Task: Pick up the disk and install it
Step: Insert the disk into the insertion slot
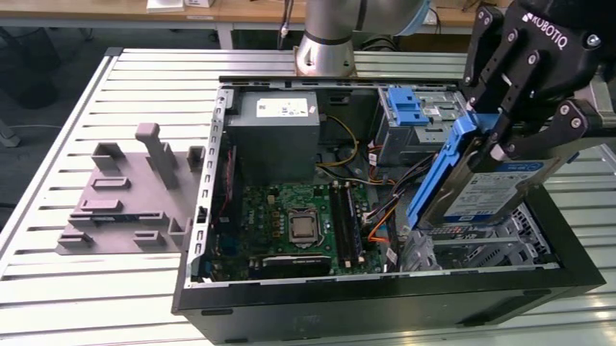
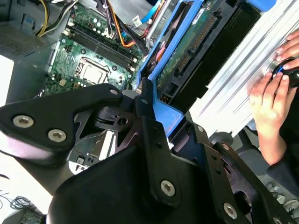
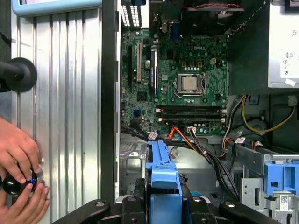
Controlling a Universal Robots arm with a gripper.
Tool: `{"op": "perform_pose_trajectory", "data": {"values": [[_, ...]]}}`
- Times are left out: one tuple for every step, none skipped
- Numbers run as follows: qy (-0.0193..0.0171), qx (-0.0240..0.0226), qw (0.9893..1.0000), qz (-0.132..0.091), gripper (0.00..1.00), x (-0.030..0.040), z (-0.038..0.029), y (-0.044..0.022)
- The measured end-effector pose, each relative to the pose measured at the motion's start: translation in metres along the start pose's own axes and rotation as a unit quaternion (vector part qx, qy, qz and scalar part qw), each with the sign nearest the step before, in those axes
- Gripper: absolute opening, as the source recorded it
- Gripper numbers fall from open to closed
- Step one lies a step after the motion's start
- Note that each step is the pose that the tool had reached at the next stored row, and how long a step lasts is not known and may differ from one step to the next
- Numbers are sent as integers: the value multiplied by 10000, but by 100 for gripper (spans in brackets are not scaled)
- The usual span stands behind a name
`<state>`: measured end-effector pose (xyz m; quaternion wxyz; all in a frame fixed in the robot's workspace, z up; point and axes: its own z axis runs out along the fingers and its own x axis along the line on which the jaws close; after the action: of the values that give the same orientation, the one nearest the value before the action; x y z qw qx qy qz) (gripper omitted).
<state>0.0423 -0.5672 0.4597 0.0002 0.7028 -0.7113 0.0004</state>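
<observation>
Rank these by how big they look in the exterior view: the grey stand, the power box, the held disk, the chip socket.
1. The grey stand and the disk: alike; the disk hangs nearer the camera, so unranked.
2. The power box.
3. The chip socket.

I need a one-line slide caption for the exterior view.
The gripper holds the disk, tilted, above the open computer case on the slatted table.
</observation>
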Motion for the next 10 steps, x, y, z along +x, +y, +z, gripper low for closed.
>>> {"op": "perform_pose_trajectory", "data": {"values": [[0,0,10000,0,36,0,0,0],[-1,0,10000,0,36,0,2,0],[-1,0,10000,0,36,0,1,-2],[-2,0,10000,-1,36,0,3,-10],[-2,0,10000,0,36,0,5,-23],[-2,0,10000,0,36,0,8,-41],[-2,0,10000,0,36,0,12,-61],[-1,0,10000,0,36,-1,15,-81],[-2,0,10000,-1,36,-1,20,-100],[-2,0,10000,0,36,-1,24,-117]]}}
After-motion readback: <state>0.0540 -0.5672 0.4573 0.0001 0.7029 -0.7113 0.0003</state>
